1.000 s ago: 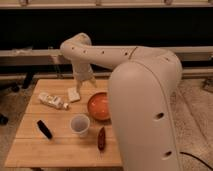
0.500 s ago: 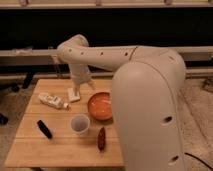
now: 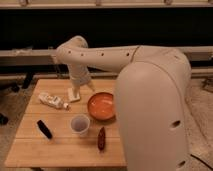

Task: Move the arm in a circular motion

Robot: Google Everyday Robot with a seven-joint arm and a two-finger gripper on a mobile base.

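Wooden table (image 3: 60, 150) carries bowl (image 3: 102, 106), cup (image 3: 80, 124), bottle (image 3: 53, 101); gripper (image 3: 80, 86) above its rear.

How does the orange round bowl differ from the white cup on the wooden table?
The orange round bowl is wider and shallower than the white cup. The bowl sits farther back; the cup sits nearer the front edge. Both stand upright, open side up. The end effector of the cream-white arm hangs over the wooden table's back part.

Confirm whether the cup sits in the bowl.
No: the cup stands on the table beside the bowl, and the hand hangs over the far side.
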